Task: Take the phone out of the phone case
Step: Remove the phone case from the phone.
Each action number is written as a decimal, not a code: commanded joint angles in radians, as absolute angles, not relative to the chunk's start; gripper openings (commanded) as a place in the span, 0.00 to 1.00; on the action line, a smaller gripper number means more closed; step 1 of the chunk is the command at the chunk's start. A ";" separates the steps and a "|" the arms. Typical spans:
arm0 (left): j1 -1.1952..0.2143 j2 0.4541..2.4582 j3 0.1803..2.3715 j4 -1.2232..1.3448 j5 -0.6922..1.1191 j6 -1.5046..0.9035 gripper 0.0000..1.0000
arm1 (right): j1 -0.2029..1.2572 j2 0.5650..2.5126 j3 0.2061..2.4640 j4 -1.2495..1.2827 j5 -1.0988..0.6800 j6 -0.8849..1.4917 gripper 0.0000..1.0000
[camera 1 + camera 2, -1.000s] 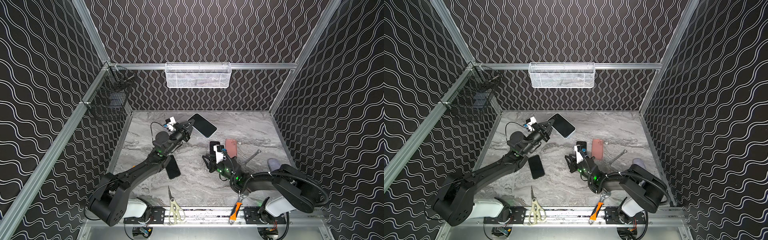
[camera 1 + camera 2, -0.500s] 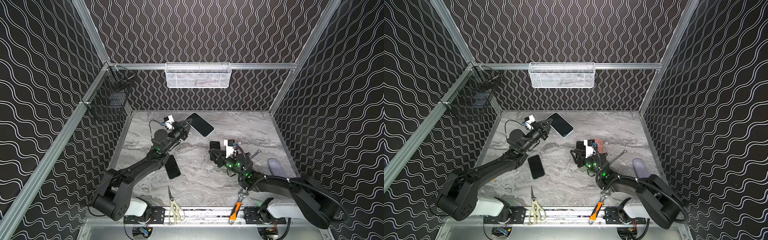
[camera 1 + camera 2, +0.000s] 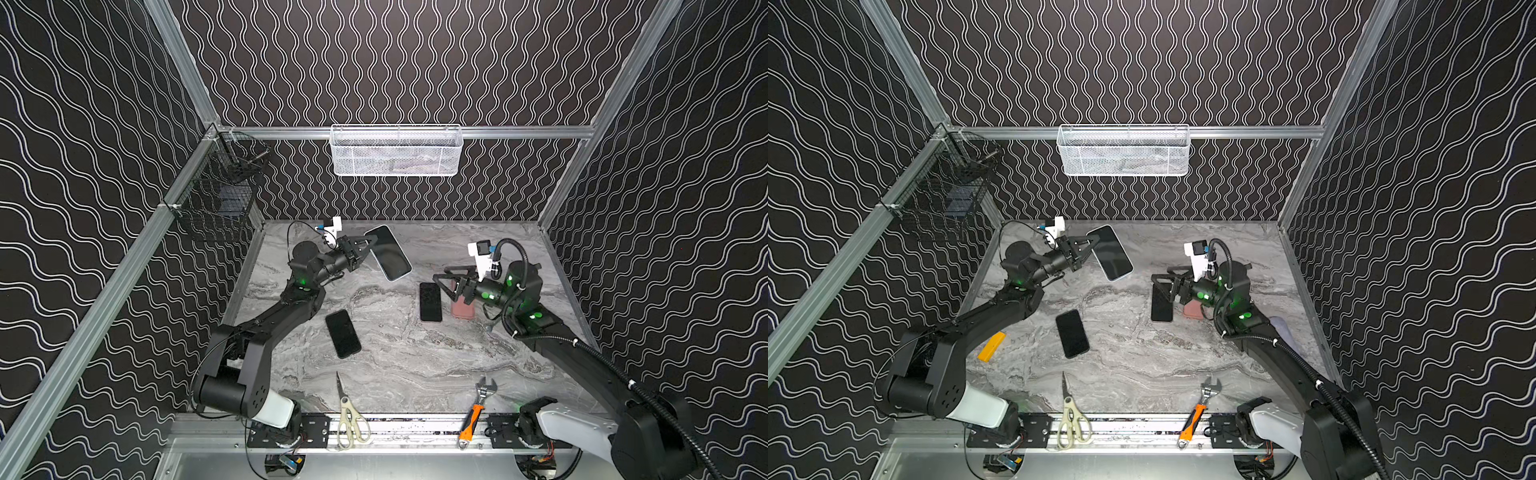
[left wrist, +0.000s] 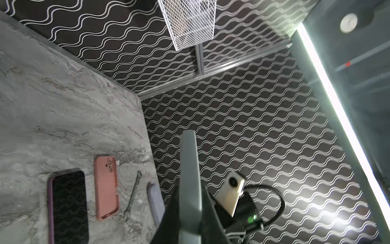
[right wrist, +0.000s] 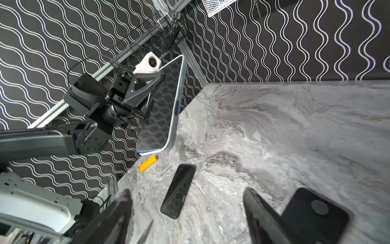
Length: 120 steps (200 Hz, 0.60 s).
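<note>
The phone (image 3: 388, 257) (image 3: 1111, 255), black-faced with a pale blue rim, hangs tilted above the back left of the table. My left gripper (image 3: 368, 243) (image 3: 1090, 245) is shut on its near edge. In the left wrist view the phone (image 4: 188, 169) shows edge-on between the jaws. A dark, purple-rimmed phone lies flat at centre right. My right gripper (image 3: 446, 286) (image 3: 1163, 289) (image 5: 187, 200) hovers well above it, open and holding nothing.
A pink case (image 3: 462, 309) (image 4: 105, 179) lies beside the purple-rimmed phone, with a thin spanner (image 4: 133, 194) further right. A black phone (image 3: 343, 333) lies mid-table and a yellow block (image 3: 991, 345) at left. Scissors (image 3: 349, 415) and an orange-handled wrench (image 3: 476, 411) lie at the front edge.
My right gripper has opened wide, risen and swung back to the right, leaving the purple-rimmed phone flat on the table. The left gripper has carried the phone slightly to the left.
</note>
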<state>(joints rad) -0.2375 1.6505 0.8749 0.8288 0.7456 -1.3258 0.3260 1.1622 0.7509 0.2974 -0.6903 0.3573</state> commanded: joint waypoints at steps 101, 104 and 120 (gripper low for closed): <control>-0.233 1.623 1.295 -0.192 0.825 -0.427 0.00 | 0.268 1.317 1.026 -0.066 -0.936 0.021 0.94; -0.234 1.624 1.306 -0.214 0.821 -0.412 0.00 | 0.269 1.314 1.019 -0.055 -0.926 0.021 0.94; -0.233 1.631 1.350 -0.300 0.820 -0.313 0.00 | 0.274 1.307 1.003 -0.044 -0.892 -0.026 0.94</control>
